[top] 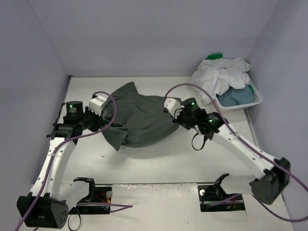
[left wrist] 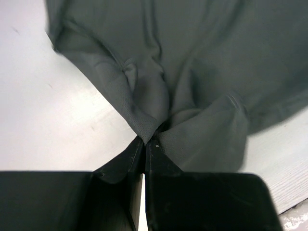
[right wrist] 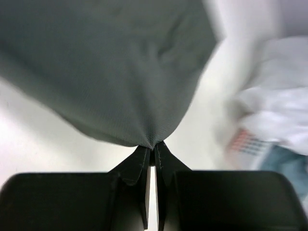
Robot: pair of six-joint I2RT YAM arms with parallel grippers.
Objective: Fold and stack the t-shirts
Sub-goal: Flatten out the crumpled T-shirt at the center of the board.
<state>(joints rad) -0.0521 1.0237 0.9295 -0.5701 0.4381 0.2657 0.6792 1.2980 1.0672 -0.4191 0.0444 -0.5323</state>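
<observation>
A dark grey t-shirt [top: 137,118] lies bunched and partly lifted in the middle of the table between my two arms. My left gripper [top: 99,119] is shut on its left edge; in the left wrist view the cloth [left wrist: 183,72] fans out from the pinched tips [left wrist: 146,141]. My right gripper [top: 173,117] is shut on its right edge; in the right wrist view the cloth [right wrist: 110,67] hangs from the closed tips [right wrist: 153,146]. A white t-shirt [top: 219,74], a bright green one [top: 215,56] and a dusty blue-grey one [top: 237,96] are piled in the basket at the back right.
The white slotted basket [top: 240,104] stands at the back right against the right wall; it shows blurred in the right wrist view [right wrist: 269,139]. Grey walls close the table [top: 159,159] at the left, back and right. Purple cables loop over both arms.
</observation>
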